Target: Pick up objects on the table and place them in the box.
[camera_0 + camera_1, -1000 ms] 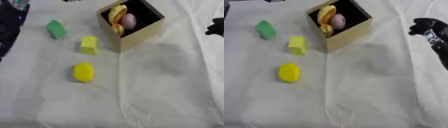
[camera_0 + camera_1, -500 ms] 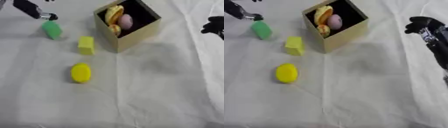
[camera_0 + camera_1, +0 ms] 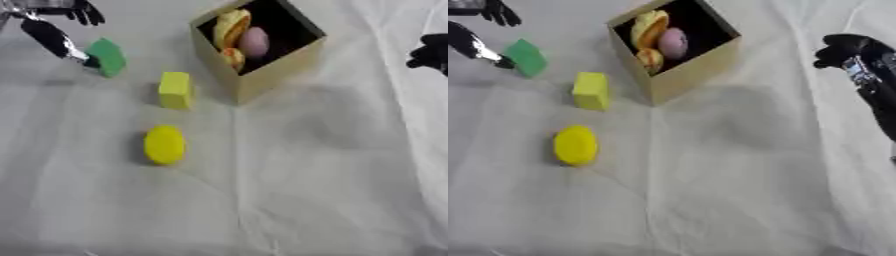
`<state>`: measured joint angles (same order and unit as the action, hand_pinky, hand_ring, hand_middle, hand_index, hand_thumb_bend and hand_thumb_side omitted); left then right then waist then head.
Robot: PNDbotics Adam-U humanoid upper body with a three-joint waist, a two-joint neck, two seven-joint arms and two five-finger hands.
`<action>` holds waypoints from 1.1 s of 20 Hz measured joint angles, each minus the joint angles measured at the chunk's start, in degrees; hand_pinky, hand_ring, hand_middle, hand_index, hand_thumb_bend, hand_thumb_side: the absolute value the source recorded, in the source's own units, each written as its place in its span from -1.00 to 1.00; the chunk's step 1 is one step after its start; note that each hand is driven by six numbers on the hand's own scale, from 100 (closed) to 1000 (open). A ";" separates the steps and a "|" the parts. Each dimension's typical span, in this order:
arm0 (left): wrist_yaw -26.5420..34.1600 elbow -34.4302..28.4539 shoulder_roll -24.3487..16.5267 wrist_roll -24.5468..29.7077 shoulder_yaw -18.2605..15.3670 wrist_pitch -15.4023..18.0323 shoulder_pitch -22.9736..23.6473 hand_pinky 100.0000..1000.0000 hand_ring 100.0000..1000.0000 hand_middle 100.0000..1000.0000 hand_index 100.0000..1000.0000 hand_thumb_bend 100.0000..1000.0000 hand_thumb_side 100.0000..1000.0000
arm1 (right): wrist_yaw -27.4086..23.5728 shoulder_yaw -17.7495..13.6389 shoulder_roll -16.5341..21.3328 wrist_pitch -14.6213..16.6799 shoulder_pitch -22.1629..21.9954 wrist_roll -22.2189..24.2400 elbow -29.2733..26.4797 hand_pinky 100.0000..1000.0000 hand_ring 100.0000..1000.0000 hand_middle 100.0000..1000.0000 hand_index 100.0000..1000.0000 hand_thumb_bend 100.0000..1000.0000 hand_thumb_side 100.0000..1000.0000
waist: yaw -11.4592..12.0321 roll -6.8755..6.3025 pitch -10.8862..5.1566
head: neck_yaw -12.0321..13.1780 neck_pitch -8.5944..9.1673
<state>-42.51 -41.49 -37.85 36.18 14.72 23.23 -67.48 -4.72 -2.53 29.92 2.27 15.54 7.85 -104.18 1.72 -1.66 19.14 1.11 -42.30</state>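
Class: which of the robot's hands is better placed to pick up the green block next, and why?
Left. The left hand already has a finger at the green block, while the right hand sits across the table beyond the box.

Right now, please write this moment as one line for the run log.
left hand: fingers at green block, not gripped | right hand: idle, right edge | on table: yellow block, yellow oval | box: holds items

The left hand (image 3: 54, 30) reaches in at upper left, fingers spread; the right hand (image 3: 852, 50) hangs open at the right edge.
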 measured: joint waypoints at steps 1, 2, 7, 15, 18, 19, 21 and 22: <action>-0.86 0.56 0.00 -0.20 -0.31 0.06 -0.05 0.66 0.61 0.54 0.78 0.24 -0.18 | 0.00 -0.01 0.00 -0.04 0.00 -0.04 0.00 0.78 0.38 0.28 0.58 -1.00 0.48 | 0.00 0.00 0.03 | 0.03 0.00; -1.82 1.05 0.02 -0.48 -0.56 0.06 -0.09 0.65 0.60 0.54 0.78 0.24 -0.18 | 0.00 -0.02 0.00 -0.06 0.00 -0.06 0.00 0.78 0.38 0.28 0.58 -1.00 0.48 | -0.01 0.00 0.06 | 0.08 0.01; -6.05 3.73 0.65 -2.41 -1.69 0.10 -0.13 0.64 0.58 0.52 0.77 0.18 -0.19 | 0.00 -0.12 -0.01 -0.07 0.01 -0.07 0.00 0.78 0.38 0.28 0.58 -1.00 0.48 | -0.43 0.04 0.43 | 0.44 0.14; -8.04 6.90 2.58 -5.05 -3.29 0.39 -0.70 0.63 0.58 0.51 0.80 0.27 0.00 | 0.00 -0.29 -0.01 -0.11 0.05 -0.08 0.00 0.78 0.37 0.27 0.58 -1.00 0.49 | -0.85 0.05 1.12 | 0.85 0.55; -8.28 7.20 2.70 -5.39 -3.37 0.26 -0.96 0.62 0.57 0.51 0.80 0.32 0.01 | 0.00 -0.29 -0.01 -0.22 0.05 -0.16 0.00 0.78 0.37 0.27 0.58 -1.00 0.49 | -0.76 0.00 1.32 | 0.89 0.56; -8.56 7.22 2.87 -5.57 -3.39 0.12 -1.05 0.61 0.56 0.49 0.80 0.32 0.01 | 0.00 -0.29 -0.01 -0.22 0.05 -0.16 0.00 0.78 0.37 0.27 0.57 -1.00 0.49 | -0.75 0.00 1.37 | 0.94 0.57; -9.42 7.36 3.18 -6.03 -3.56 -0.23 -1.14 0.57 0.49 0.42 0.79 0.29 -0.02 | -0.04 -0.29 -0.01 -0.25 0.05 -0.19 0.00 0.78 0.37 0.27 0.57 -1.00 0.49 | -0.78 -0.02 1.39 | 1.08 0.60; -9.90 7.58 3.31 -6.32 -3.68 -0.40 -1.15 0.55 0.46 0.38 0.78 0.25 -0.04 | -0.08 -0.29 -0.01 -0.32 0.05 -0.25 0.00 0.78 0.37 0.27 0.57 -1.00 0.50 | -0.79 -0.02 1.40 | 1.13 0.72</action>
<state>-52.40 -33.91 -34.54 29.86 11.04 22.83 -68.64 -4.79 -2.82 29.91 1.95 15.59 7.60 -104.18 0.93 -1.68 20.54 2.24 -41.58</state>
